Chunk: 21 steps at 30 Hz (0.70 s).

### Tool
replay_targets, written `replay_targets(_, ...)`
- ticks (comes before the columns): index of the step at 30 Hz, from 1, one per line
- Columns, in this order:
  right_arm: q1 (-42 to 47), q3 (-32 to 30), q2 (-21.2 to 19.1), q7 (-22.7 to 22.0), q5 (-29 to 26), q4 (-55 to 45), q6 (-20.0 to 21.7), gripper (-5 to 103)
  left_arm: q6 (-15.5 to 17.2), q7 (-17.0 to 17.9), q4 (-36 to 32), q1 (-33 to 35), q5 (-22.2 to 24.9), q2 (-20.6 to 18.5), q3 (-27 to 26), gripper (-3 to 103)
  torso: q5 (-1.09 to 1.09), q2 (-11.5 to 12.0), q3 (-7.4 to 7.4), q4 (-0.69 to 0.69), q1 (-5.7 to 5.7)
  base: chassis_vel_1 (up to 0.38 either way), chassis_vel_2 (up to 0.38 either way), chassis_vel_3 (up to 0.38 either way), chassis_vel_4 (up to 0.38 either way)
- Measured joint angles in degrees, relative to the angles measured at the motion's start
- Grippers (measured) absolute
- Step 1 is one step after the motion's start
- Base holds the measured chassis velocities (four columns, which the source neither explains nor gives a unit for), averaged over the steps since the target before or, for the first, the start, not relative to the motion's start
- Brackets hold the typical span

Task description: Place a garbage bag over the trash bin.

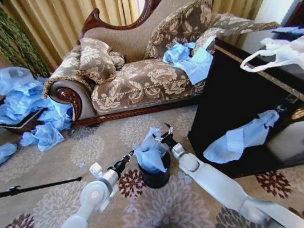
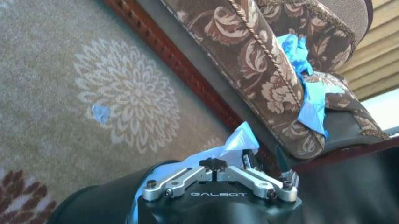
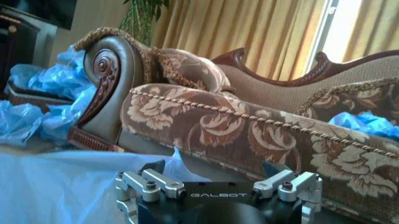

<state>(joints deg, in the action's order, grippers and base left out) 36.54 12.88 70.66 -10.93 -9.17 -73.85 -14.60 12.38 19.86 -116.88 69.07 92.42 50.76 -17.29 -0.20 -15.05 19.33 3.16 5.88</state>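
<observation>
The thin, crinkly light-blue plastic garbage bag (image 1: 149, 152) sits bunched over the small black cylindrical trash bin (image 1: 156, 177) on the patterned carpet, near the sofa's front. The left gripper (image 1: 130, 154) reaches its left edge, jaws seemingly narrow. The right gripper (image 1: 165, 137) is at its right edge; jaws wide open. The film is light, limp and slippery; best pinched at the hem.

Open carpet (image 1: 53, 182) to the left of trash bin (image 1: 155, 177). Blocked close on the right by dark cabinet (image 1: 226, 108), behind by sofa (image 1: 141, 81). Loose blue bags (image 1: 19, 100) heaped far left; black rod (image 1: 25, 189) lying across the floor there.
</observation>
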Motion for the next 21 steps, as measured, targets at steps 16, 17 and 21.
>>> replay_targets(16, -0.4, -0.1, -4.6, 11.5, 3.0, -4.3, 8.6, 100, -0.1, -2.6, -0.6, 1.2, -4.4, 0.1, 0.3, 0, 0.0, 0.0, 0.0, 0.02, 0.0, 0.0, 0.0, 0.0, 0.0)
replay_targets(17, -0.9, -0.1, -4.2, 12.4, 3.1, -3.7, 9.0, 100, 0.0, -2.7, -0.7, 1.3, -4.4, 0.1, 0.4, 0, 0.0, 0.0, 0.0, 0.01, 0.0, 0.0, 0.0, 0.0, 0.0)
replay_targets(21, -3.1, 0.0, -2.8, 13.8, 3.4, -1.1, 9.7, 100, 0.0, -3.6, -1.1, 2.2, -5.5, 0.0, 0.5, 0, 0.0, 0.0, 0.0, 0.0, 0.0, 0.0, 0.0, 0.0, 0.0)
